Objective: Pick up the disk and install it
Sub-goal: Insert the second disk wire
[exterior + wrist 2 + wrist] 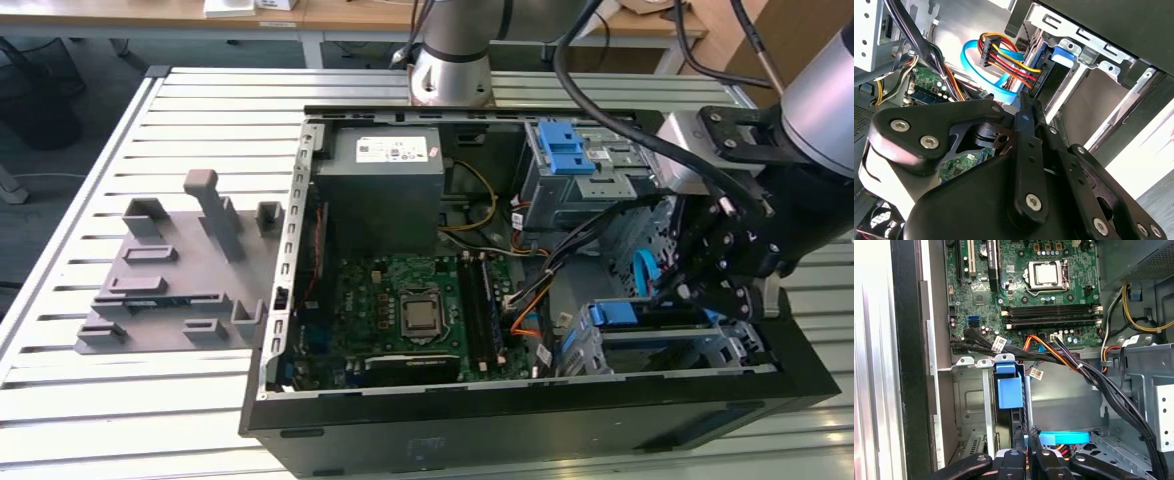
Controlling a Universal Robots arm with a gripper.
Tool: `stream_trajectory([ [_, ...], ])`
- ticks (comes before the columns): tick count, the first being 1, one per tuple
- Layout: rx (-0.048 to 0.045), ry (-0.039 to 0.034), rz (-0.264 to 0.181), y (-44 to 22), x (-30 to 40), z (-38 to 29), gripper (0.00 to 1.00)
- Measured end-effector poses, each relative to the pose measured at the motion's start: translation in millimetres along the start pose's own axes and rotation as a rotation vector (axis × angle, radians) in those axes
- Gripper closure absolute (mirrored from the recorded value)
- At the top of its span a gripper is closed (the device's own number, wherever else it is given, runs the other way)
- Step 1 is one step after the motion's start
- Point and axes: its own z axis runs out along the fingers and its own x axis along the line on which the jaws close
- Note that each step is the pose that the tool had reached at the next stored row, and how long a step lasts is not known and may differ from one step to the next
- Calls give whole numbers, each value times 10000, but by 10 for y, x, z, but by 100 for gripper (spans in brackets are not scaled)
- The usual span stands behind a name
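Observation:
The disk (650,316) sits on edge in the lower drive bay (727,350) at the case's front corner, on the exterior view's right, its blue carrier tab up. In the first wrist view the blue tab of the disk (1009,389) shows at the bay's mouth, with the black disk edge running back from it. My gripper (697,298) hangs just over that bay. Its fingers (1041,457) stand close together, shut, holding nothing. In the second wrist view the gripper (1025,105) reaches toward the dark edge of the disk (1052,77); I cannot tell whether they touch.
The open computer case (534,400) lies on a slatted metal table (160,420). Inside are a grey power-supply box (387,165), a blue-latched upper drive cage (567,155), the motherboard (414,305) and loose cable bundles (1004,57) by the bay. A grey fixture (180,270) stands on the exterior view's left.

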Motion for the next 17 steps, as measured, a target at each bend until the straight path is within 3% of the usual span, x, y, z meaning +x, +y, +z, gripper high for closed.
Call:
stream_trajectory([
  [17, -3, -1, 0, 2, -7, -92, 82],
])
